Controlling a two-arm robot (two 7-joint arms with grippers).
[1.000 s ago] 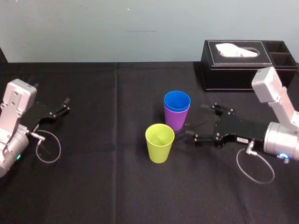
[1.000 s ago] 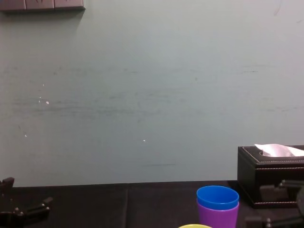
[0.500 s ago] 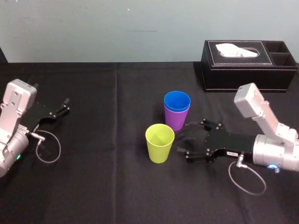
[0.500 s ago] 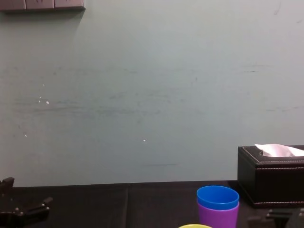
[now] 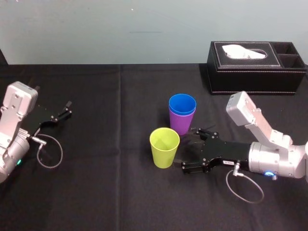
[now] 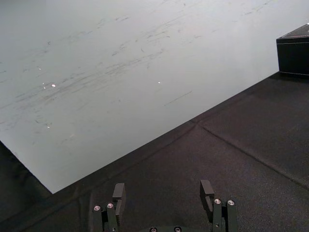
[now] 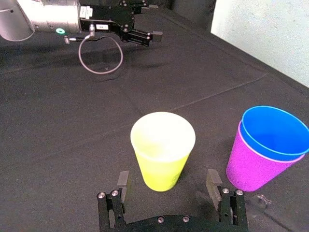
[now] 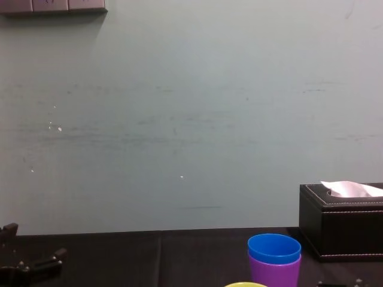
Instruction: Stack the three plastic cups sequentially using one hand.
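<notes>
Facing the upright yellow-green cup [image 5: 164, 147] just ahead of its fingertips, the right gripper [image 5: 188, 148] is released, fingers spread. Near its farther finger, the blue cup [image 5: 182, 104] nests inside the purple cup [image 5: 180, 124]. The left gripper [image 5: 66, 109], fingers likewise apart, rests well beyond.

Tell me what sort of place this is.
Probably a robot test bench in a lab: a black-clothed table against a bare pale wall, the right gripper open at the yellow-green cup, the left gripper parked at the table's left, a tissue box behind.
</notes>
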